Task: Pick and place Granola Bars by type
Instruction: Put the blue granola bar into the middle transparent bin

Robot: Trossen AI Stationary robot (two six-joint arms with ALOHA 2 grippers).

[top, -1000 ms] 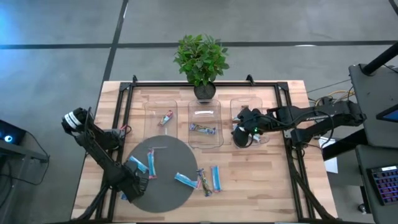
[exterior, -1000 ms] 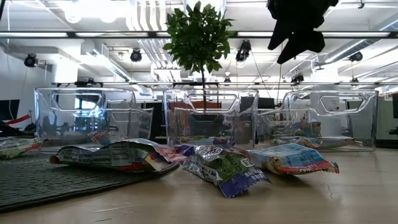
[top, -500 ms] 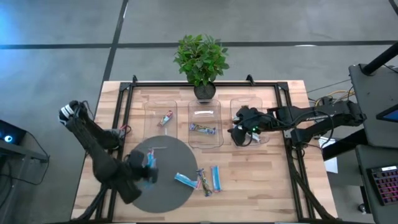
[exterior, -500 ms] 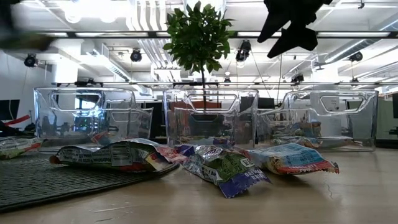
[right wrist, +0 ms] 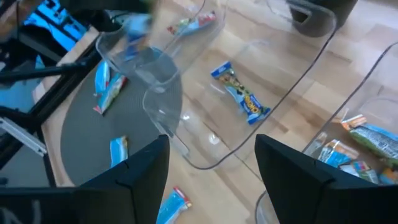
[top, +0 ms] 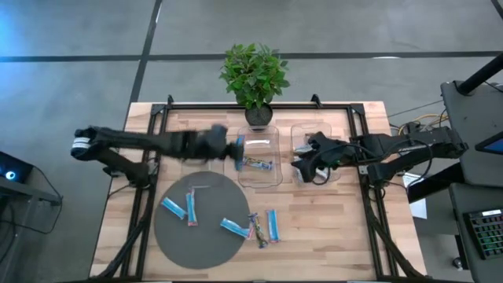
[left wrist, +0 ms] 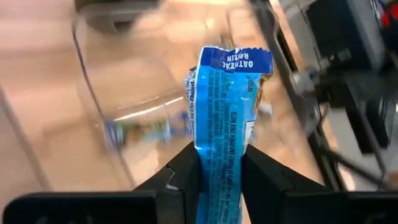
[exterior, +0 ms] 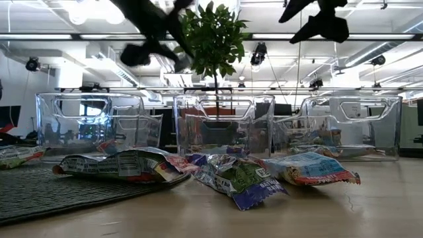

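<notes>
I am looking down on a wooden bench [top: 330, 236] with a potted plant [top: 254, 75] at its far edge. Just in front of the plant stand three clear trays; the middle tray [top: 259, 177] sits directly below it. Nearer me lies a round grey mat [top: 206, 244] carrying loose blue granola bars [top: 233, 228]. My left end effector [top: 236, 149] hangs by the middle tray's rim, pinched narrow on a blue oatmeal raisin bar [left wrist: 225, 112], held around its middle. I judge the wrapper light, crinkly and slippery, best gripped across its flat middle. My right end effector [top: 302, 167] hovers part open and empty over the tray to the plant's right. Tray walls crowd both arms; open bench lies beyond the mat.
</notes>
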